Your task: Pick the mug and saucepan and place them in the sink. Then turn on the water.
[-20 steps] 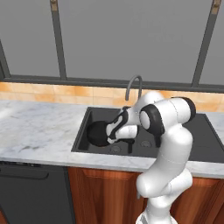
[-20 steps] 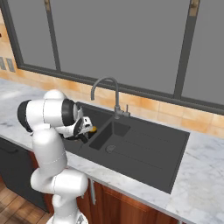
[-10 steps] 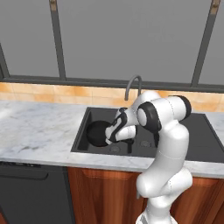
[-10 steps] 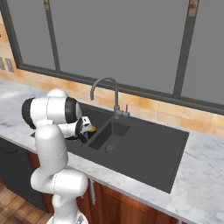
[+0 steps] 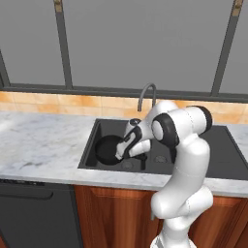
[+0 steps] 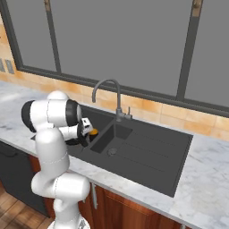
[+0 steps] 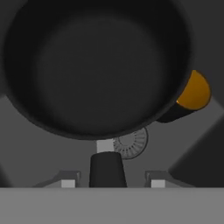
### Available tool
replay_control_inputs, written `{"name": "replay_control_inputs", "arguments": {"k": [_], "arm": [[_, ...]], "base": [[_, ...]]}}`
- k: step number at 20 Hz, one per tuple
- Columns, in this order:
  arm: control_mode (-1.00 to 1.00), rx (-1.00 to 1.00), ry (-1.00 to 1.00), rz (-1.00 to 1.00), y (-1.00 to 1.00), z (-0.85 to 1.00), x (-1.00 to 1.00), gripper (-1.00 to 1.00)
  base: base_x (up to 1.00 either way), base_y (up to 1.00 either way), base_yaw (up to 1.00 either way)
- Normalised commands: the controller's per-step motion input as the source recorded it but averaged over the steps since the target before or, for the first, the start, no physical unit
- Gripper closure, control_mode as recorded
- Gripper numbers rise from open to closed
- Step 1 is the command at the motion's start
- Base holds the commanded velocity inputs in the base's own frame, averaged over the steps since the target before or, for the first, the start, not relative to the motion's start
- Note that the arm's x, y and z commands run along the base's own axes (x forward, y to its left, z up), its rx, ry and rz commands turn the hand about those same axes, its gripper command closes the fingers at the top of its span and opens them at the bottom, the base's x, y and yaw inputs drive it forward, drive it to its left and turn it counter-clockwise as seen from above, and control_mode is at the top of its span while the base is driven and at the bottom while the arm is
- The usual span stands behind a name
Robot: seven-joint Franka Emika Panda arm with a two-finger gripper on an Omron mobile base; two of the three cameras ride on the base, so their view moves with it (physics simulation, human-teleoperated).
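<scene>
The saucepan (image 7: pixel 98 65), round and all black, lies in the sink (image 7: pixel 26 144) over the round drain (image 7: pixel 131 142). Its short handle (image 7: pixel 107 168) points between my two fingertips. My gripper (image 7: pixel 112 182) stands open, with a gap on each side of the handle. The mug (image 7: pixel 192 92), dark with an orange inside, lies tipped against the pan's rim on the right. From the left base view the pan (image 5: pixel 107 149) sits in the left part of the sink (image 5: pixel 164 162), with the gripper (image 5: pixel 121 154) at its edge. The mug's orange (image 6: pixel 93 132) shows beside the gripper (image 6: pixel 86 134).
A grey gooseneck tap (image 5: pixel 146 94) stands behind the sink, with its small lever (image 6: pixel 128 114) beside it. White marble counter (image 5: pixel 38 140) runs left of the basin. A flat dark panel (image 5: pixel 227 155) adjoins it on the right. Windows rise behind.
The fingers have spread apart off the saucepan's handle. The pan rests in the sink and the arm has barely moved.
</scene>
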Motion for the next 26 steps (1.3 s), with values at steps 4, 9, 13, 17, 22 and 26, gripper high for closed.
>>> {"name": "replay_control_inputs", "arguments": {"k": [4,9,13,17,22,26], "arm": [[-1.00,-0.04,-0.06,0.00,0.04,0.21,-0.09,-1.00],[-1.00,-0.01,-0.07,0.00,0.00,0.42,-0.31,-1.00],[-1.00,0.00,-0.07,0.00,0.00,0.68,-0.63,-1.00],[-1.00,0.00,-0.03,0.00,-0.01,0.66,-0.78,-1.00],[-1.00,0.00,-0.03,0.00,-0.06,0.71,-0.72,-1.00],[-1.00,0.00,0.00,0.00,-0.13,0.87,-0.43,-1.00]], "base": [[0.00,0.00,0.00],[0.00,0.00,0.00],[0.00,0.00,0.00],[0.00,0.00,0.00],[0.00,0.00,0.00],[0.00,0.00,0.00]]}}
